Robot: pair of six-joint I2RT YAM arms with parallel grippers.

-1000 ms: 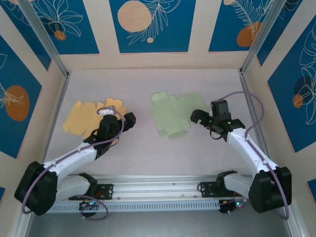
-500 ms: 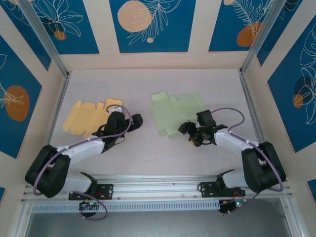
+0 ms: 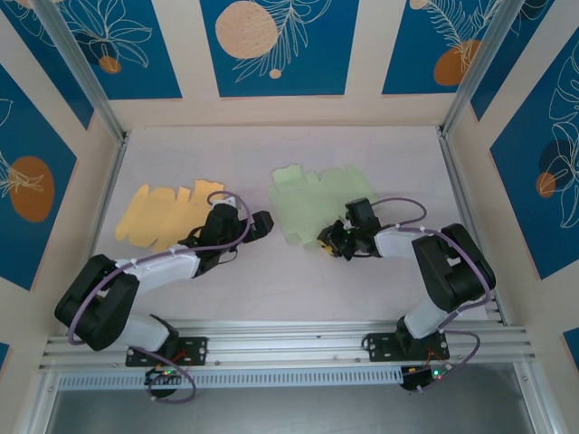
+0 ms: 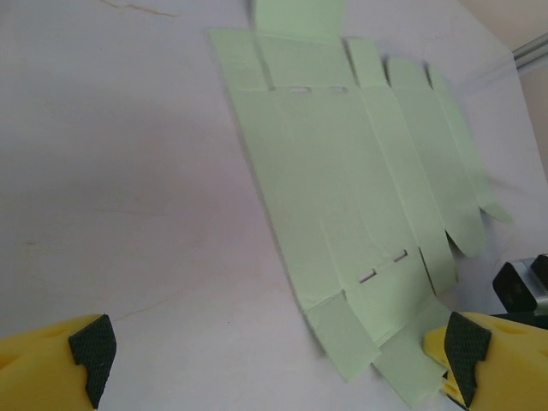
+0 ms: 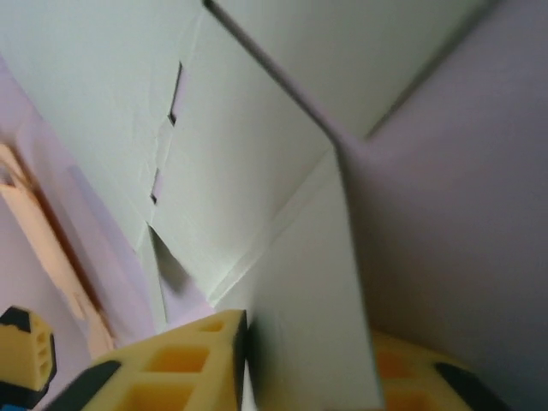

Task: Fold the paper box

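Note:
The paper box (image 3: pixel 317 201) is a pale green die-cut sheet lying nearly flat in the middle of the table. In the top view my right gripper (image 3: pixel 333 240) sits at its near edge. In the right wrist view the two yellow fingers (image 5: pixel 193 364) are shut on one flap (image 5: pixel 312 291) of the box (image 5: pixel 248 111), which stands up between them. My left gripper (image 3: pixel 263 224) is just left of the sheet, open and holding nothing. In the left wrist view its jaws (image 4: pixel 278 368) stand wide apart, and the box (image 4: pixel 351 163) lies ahead with its near flaps between them.
A flat orange box blank (image 3: pixel 167 212) lies at the left, partly under the left arm. Panel walls enclose the table on three sides. An aluminium rail (image 3: pixel 289 348) runs along the near edge by the arm bases.
My right gripper dropped to the green sheet's near edge and shut on a flap. The left gripper reached right toward the sheet and stayed open. The sheet shifted slightly left.

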